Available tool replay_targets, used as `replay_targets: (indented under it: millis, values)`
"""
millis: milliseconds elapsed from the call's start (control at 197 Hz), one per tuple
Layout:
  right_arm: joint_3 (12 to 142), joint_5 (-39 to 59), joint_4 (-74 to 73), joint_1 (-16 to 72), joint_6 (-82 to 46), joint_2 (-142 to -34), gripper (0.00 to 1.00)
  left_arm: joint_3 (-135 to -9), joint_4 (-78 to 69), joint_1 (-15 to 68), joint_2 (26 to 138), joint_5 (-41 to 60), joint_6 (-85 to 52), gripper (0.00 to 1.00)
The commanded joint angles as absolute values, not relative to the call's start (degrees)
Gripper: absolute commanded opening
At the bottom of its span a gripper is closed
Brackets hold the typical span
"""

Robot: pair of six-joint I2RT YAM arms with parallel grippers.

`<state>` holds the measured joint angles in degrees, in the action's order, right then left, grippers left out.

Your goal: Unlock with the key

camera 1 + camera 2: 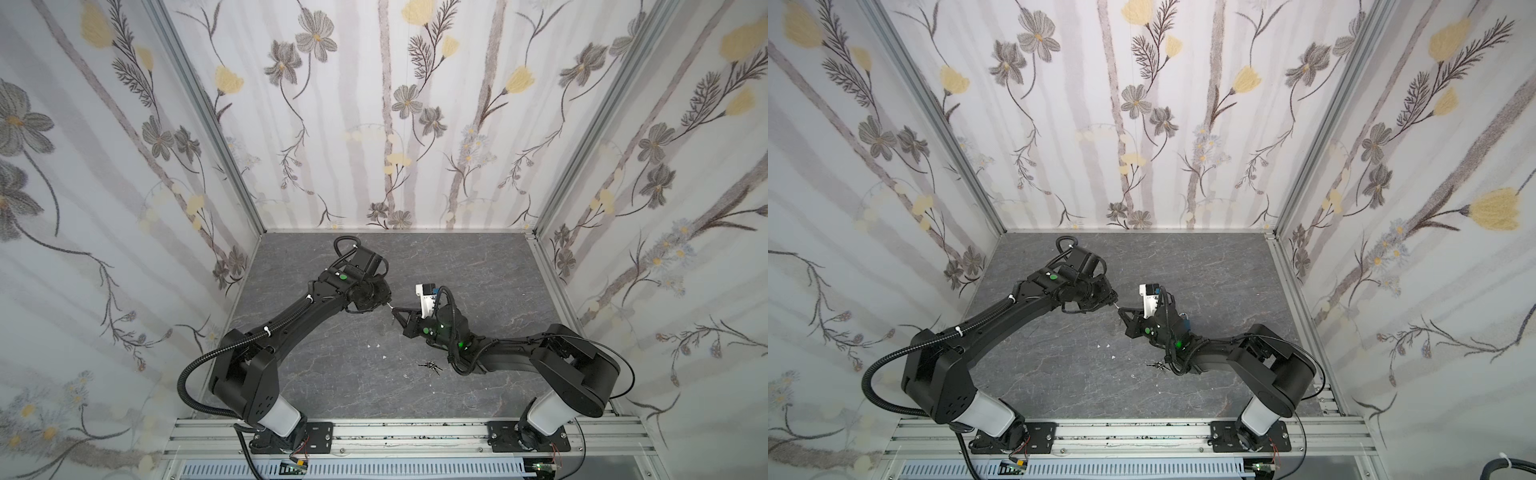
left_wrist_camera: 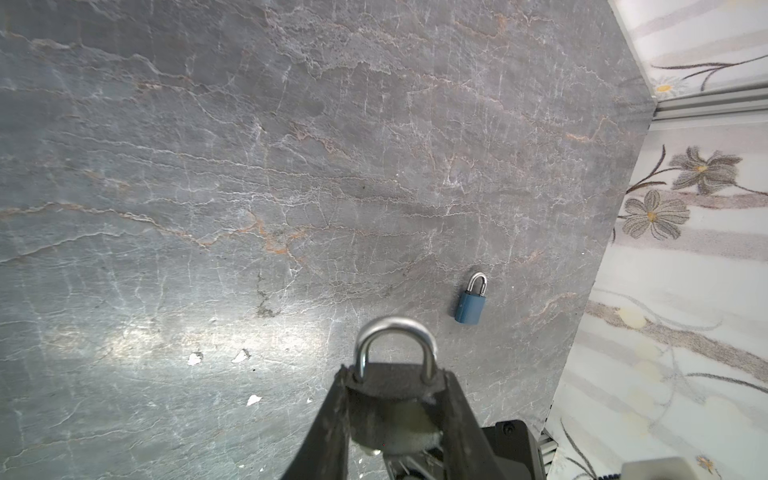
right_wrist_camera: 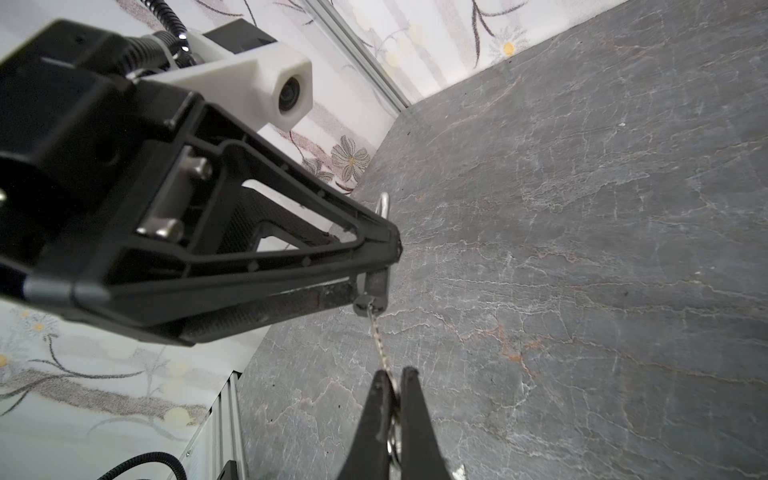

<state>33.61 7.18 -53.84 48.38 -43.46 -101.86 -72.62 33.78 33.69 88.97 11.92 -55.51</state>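
Observation:
My left gripper (image 2: 395,376) is shut on a dark padlock (image 2: 394,323), its fingers pressing the body's two sides and the silver shackle sticking out past the tips. In the right wrist view the same padlock (image 3: 374,291) hangs at the tip of the left gripper (image 3: 390,249). My right gripper (image 3: 395,374) is shut on the head of a silver key (image 3: 377,336). The key's blade runs straight to the padlock's underside and its tip meets the keyway. In both top views the two grippers (image 1: 384,301) (image 1: 395,311) meet tip to tip above the table's middle.
A second, blue padlock (image 2: 470,305) lies flat on the grey stone table (image 2: 249,166) near the right wall. A loose bunch of keys (image 1: 432,366) lies beside the right arm. Small white scraps (image 1: 376,345) dot the table. Flowered walls enclose three sides.

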Motion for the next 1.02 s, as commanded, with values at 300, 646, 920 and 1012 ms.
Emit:
replay_targets:
  millis: [300,646,920,1012]
  values:
    - [36.11,2.47,-53.36,48.27,-45.74,-101.5,0.0,-72.08,33.17,34.04,88.52,13.36,-58.27,0.17]
    - [41.44,-0.9,-43.36,48.41,-51.44,-102.24,0.0,-71.24,32.12,35.23,88.25,10.9,-61.6,0.06]
    - [43.87,0.15,-44.21,47.98,-51.8,-101.03,0.0,-71.26,31.66,36.07,88.89,11.4,-61.85,0.02]
    - [44.86,1.03,-45.1,47.88,-51.36,-101.6,0.0,-71.45,31.29,36.44,89.02,12.19,-61.86,0.0]
